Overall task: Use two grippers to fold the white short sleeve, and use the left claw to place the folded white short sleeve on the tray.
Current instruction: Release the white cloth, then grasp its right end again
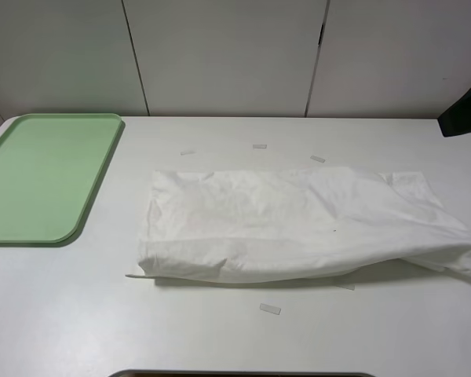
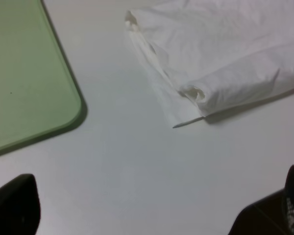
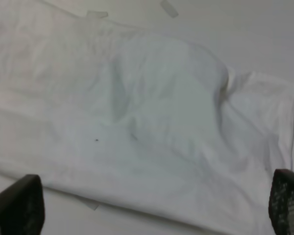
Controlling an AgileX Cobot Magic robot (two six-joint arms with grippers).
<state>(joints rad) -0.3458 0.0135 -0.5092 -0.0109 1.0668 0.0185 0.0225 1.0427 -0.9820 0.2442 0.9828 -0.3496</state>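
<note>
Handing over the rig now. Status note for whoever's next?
Left gripper: open, holding nothing, over the table beside the shirt's end nearest the tray.
Right gripper: open, holding nothing, over the shirt.
Shirt: on the table beside the tray, apart from it.
Done: seems folded lengthwise into a long band.
Left: probably fold it shorter, then left gripper puts it on the tray.

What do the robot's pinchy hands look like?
Both are black. The left gripper has two chunky, rounded fingers, and one carries a dotted grippy pad. The right gripper looks much the same, with a mesh-like texture on one finger. No cables or markings show in these views.
</note>
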